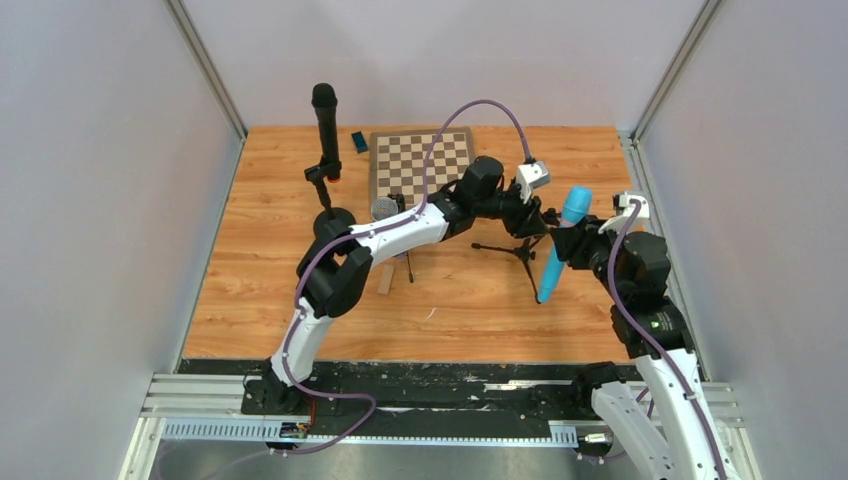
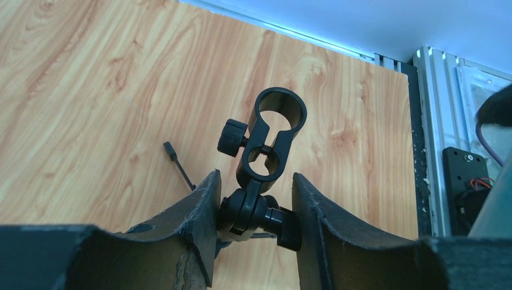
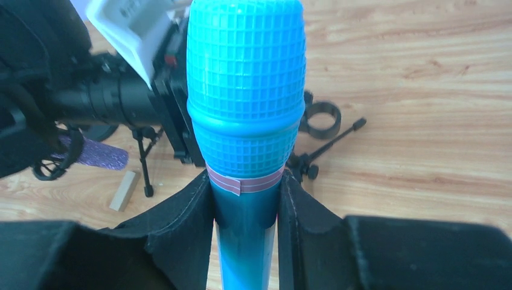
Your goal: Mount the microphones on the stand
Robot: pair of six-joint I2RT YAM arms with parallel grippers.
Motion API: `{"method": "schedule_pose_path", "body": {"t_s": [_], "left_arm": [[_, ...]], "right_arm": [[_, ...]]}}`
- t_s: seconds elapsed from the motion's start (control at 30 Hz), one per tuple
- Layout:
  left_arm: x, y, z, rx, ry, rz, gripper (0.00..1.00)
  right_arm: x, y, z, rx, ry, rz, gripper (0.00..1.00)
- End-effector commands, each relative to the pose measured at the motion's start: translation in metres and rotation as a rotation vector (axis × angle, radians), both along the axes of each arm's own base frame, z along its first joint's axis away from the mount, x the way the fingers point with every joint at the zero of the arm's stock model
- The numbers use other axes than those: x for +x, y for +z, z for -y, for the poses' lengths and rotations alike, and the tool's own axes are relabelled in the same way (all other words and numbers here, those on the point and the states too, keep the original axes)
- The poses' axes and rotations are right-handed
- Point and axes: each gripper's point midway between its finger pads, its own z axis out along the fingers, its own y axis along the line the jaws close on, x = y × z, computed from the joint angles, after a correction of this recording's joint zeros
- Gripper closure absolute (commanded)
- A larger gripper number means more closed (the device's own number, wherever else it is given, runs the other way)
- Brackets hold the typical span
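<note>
My left gripper [image 1: 528,222] is shut on the swivel joint of a small black tripod stand [image 1: 520,245] at the table's middle right. In the left wrist view the stand's empty double-ring clip [image 2: 272,136] rises just beyond my gripper [image 2: 255,176]. My right gripper [image 1: 573,245] is shut on the light blue microphone [image 1: 562,240], held tilted, head up, just right of that stand. In the right wrist view my gripper [image 3: 244,181] grips the blue microphone [image 3: 244,90] below its head. The black microphone [image 1: 325,125] stands upright in a round-base stand [image 1: 333,218] at the back left. The purple microphone [image 1: 385,208] lies half hidden by my left arm.
A chessboard [image 1: 420,160] lies at the back centre, with a small blue object [image 1: 358,142] to its left. A small wooden block [image 1: 385,280] and a thin black stand leg [image 1: 410,266] lie near my left arm's elbow. Grey walls close in the left, right and back sides.
</note>
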Motion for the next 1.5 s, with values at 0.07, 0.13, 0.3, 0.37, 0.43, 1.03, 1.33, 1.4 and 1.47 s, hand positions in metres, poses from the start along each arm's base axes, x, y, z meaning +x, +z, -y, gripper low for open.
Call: {"method": "schedule_pose_path", "body": {"t_s": [0.07,0.13,0.3,0.37,0.43,1.03,1.33,1.4,1.47], "left_arm": [[-0.020,0.040,-0.016,-0.012,0.075,0.014,1.00],[-0.025,0.040,-0.018,-0.001,0.096,0.014,1.00],[-0.039,0.045,-0.024,0.012,0.126,-0.009,1.00],[-0.042,0.047,-0.028,0.021,0.146,-0.025,1.00],[-0.048,0.053,-0.033,0.010,0.155,-0.044,1.00],[-0.083,0.028,-0.043,0.025,0.249,-0.033,0.56],[-0.099,0.061,-0.056,-0.077,0.223,0.019,0.00],[-0.106,0.076,-0.058,-0.106,0.195,0.024,0.00],[-0.112,0.093,-0.062,-0.143,0.175,0.035,0.00]], "right_arm": [[-0.004,0.089,-0.001,0.021,0.022,0.219,1.00],[-0.006,0.103,-0.001,0.018,0.025,0.250,1.00],[-0.006,0.112,-0.001,0.016,0.025,0.268,1.00],[-0.007,0.117,0.000,0.010,0.021,0.281,1.00],[-0.007,0.125,0.001,0.003,0.017,0.297,1.00],[0.000,0.138,0.003,-0.003,0.005,0.318,1.00],[0.001,0.136,0.001,-0.001,0.013,0.322,1.00],[0.002,0.135,0.000,-0.002,0.019,0.321,1.00],[0.002,0.134,0.000,-0.004,0.019,0.320,1.00]]}}
